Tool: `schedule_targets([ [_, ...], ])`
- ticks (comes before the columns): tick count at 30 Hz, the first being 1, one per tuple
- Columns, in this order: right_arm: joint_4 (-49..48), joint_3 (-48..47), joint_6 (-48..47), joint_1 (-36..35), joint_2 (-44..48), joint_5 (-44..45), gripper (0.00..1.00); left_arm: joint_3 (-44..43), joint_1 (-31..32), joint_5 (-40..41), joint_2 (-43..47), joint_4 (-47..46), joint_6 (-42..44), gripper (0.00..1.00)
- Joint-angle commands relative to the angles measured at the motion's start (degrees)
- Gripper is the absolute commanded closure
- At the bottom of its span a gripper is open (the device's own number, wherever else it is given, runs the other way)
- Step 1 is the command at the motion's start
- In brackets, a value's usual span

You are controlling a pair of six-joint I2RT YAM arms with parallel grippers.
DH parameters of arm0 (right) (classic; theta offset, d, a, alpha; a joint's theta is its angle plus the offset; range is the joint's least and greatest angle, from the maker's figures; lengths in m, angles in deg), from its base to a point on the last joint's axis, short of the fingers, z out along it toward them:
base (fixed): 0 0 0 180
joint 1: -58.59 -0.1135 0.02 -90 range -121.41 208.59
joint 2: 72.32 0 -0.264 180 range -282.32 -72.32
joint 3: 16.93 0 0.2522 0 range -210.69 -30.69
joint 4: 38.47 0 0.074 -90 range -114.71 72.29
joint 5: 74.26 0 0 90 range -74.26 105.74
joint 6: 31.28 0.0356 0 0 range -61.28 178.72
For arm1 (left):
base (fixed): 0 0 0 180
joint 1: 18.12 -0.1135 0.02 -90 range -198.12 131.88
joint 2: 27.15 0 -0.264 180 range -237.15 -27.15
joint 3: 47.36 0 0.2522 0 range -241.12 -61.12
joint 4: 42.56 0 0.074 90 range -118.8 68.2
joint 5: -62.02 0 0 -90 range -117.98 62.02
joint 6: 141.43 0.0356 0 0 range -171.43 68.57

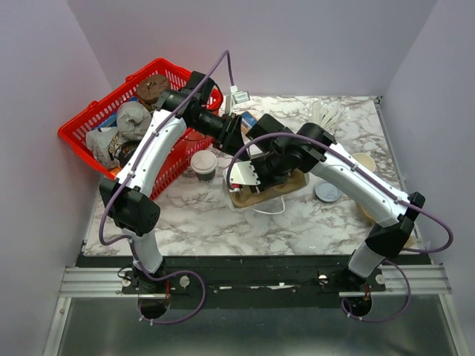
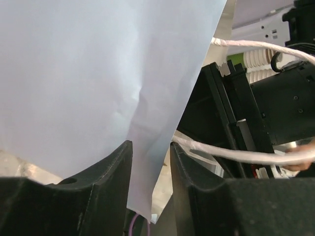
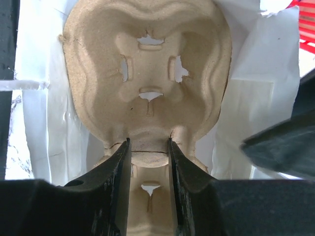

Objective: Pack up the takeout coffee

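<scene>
The takeout coffee stands upright on the marble table just left of centre in the top view. Its white lid is on, and it sits close beside the lower right corner of the red basket. No gripper touches it.

The left gripper is at upper centre of the top view. Its jaws are part open around a wall of the white paper bag, which fills the upper left of the left wrist view. A white twisted-cord handle runs across the right of that view.

The right gripper is at centre of the top view, just right of the coffee. Its jaws are closed narrow on the waist of the moulded pulp cup carrier, which lies over the bag's white paper.

A flat grey-white lid disc lies right of centre, with a lidless cream cup just above it to the right.
</scene>
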State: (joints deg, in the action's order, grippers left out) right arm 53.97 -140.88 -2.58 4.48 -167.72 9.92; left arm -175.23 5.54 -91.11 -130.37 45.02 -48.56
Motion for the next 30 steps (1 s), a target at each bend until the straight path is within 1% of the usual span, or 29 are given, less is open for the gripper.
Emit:
schedule_targets([
  [1, 2.7, 0.3, 2.3, 1.2, -1.5, -2.3, 1.00, -4.8, -2.6, 5.8, -0.6, -2.5, -0.2, 0.50],
  [3, 2.9, 0.1, 2.3, 1.5, -2.1, -2.0, 0.99, -6.8, -4.7, 8.5, -0.5, -5.9, -1.9, 0.42],
  [5, 2.9, -0.3, 2.4, 1.5, -2.9, -0.9, 1.00, -8.0, -5.9, 9.8, -0.2, -10.2, -2.7, 0.39],
  [7, 3.0, -0.8, 2.6, 1.9, -3.2, 0.3, 0.99, -8.3, -6.4, 12.6, 0.7, -12.0, -3.8, 0.36],
  [10, 3.9, -1.6, 3.1, 2.4, -4.4, 1.3, 0.99, -5.8, -6.6, 14.8, 3.1, -14.3, -3.2, 0.33],
  [14, 5.2, -1.8, 3.7, 3.2, -5.7, 1.9, 0.99, 0.7, -7.1, 16.6, 6.3, -13.5, -1.4, 0.33],
  [15, 5.3, -1.8, 3.9, 3.7, -6.0, 2.0, 1.00, 4.2, -7.1, 17.4, 7.8, -13.7, -1.3, 0.32],
  [19, 5.2, -1.8, 5.0, 4.4, -6.6, 3.4, 1.00, 10.7, -7.1, 19.4, 11.3, -13.6, -1.7, 0.32],
  [23, 5.2, -1.4, 6.3, 4.6, -7.2, 5.6, 1.00, 11.0, -7.2, 19.8, 12.0, -9.9, -0.4, 0.32],
  [25, 5.1, -1.2, 6.5, 4.6, -7.3, 7.3, 0.99, 10.2, -7.1, 18.9, 11.6, -8.4, 0.0, 0.31],
  [26, 5.0, -1.1, 6.9, 4.7, -7.3, 7.6, 0.99, 10.3, -7.1, 18.3, 11.5, -7.8, -0.1, 0.29],
  [27, 5.0, -1.0, 6.9, 4.6, -7.4, 7.8, 0.99, 10.5, -7.1, 17.6, 11.5, -7.7, -0.5, 0.27],
  [30, 4.2, 0.1, 7.0, 4.7, -7.8, 9.1, 0.99, 11.0, -6.1, 17.5, 11.4, -8.3, -1.2, 0.26],
])
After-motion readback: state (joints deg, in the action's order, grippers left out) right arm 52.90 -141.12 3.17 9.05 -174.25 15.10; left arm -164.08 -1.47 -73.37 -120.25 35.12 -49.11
